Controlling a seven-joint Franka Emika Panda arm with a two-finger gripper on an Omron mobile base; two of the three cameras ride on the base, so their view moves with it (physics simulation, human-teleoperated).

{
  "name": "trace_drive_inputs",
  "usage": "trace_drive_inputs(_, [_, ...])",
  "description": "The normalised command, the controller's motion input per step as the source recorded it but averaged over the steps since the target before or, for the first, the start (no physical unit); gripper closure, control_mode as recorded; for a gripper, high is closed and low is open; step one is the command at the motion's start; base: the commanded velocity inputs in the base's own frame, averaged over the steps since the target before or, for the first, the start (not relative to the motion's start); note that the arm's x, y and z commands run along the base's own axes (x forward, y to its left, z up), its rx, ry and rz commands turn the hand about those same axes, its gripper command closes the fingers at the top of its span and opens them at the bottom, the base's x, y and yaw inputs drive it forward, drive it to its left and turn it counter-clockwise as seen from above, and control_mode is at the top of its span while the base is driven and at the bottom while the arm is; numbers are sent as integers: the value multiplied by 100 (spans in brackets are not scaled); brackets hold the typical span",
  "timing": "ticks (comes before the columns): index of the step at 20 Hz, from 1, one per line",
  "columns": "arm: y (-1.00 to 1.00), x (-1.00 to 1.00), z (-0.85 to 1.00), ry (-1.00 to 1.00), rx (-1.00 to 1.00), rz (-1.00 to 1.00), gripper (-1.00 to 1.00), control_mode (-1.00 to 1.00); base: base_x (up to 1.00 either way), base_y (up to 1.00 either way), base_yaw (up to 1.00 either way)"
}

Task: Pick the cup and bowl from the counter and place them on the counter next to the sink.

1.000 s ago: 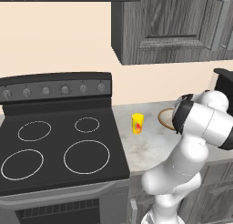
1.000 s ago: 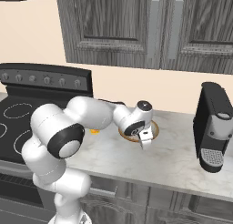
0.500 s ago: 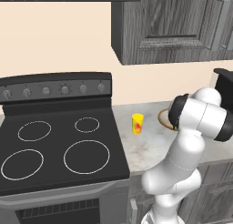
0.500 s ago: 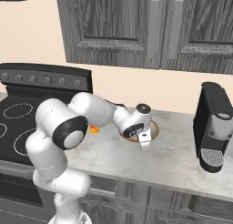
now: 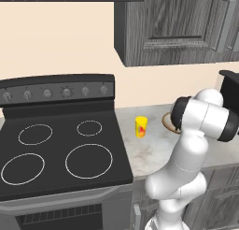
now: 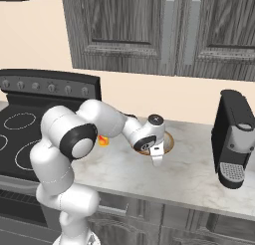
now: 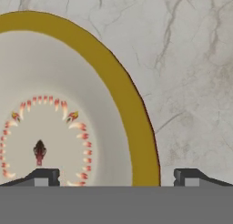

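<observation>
The bowl (image 7: 123, 91) has a tan-brown rim and a pale inside with a ring of red-orange marks, and it sits on the marbled counter (image 7: 195, 59). My gripper (image 7: 116, 177) hangs open just above its edge, one fingertip (image 7: 43, 176) over the inside and the other over the counter outside the rim. From the right base view the gripper (image 6: 157, 159) points down at the bowl (image 6: 168, 139). The small yellow cup (image 5: 141, 126) stands upright left of the bowl (image 5: 166, 120), and my arm half hides it in the right base view. The sink is out of view.
A black stovetop (image 5: 56, 154) with white burner rings lies left of the counter (image 5: 154, 149). A black coffee machine (image 6: 235, 139) stands at the counter's right end. Dark wood-grain cabinets (image 6: 149, 30) hang above.
The arm's elbow has swung a little and the hand has crept slightly along the bowl's edge. The jaws stay open, and the bowl and cup have not moved.
</observation>
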Motion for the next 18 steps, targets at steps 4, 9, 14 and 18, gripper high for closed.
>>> trace_drive_inputs(4, [0, 0, 0, 0, 0, 0, -100, -100, 0, 0, 0])
trace_drive_inputs(9, [0, 0, 0, 0, 0, 0, 100, -100, 0, 0, 0])
trace_drive_inputs(14, [0, 0, 0, 0, 0, 0, 100, -100, 0, 0, 0])
trace_drive_inputs(18, [0, 0, 0, 0, 0, 0, 100, -100, 0, 0, 0])
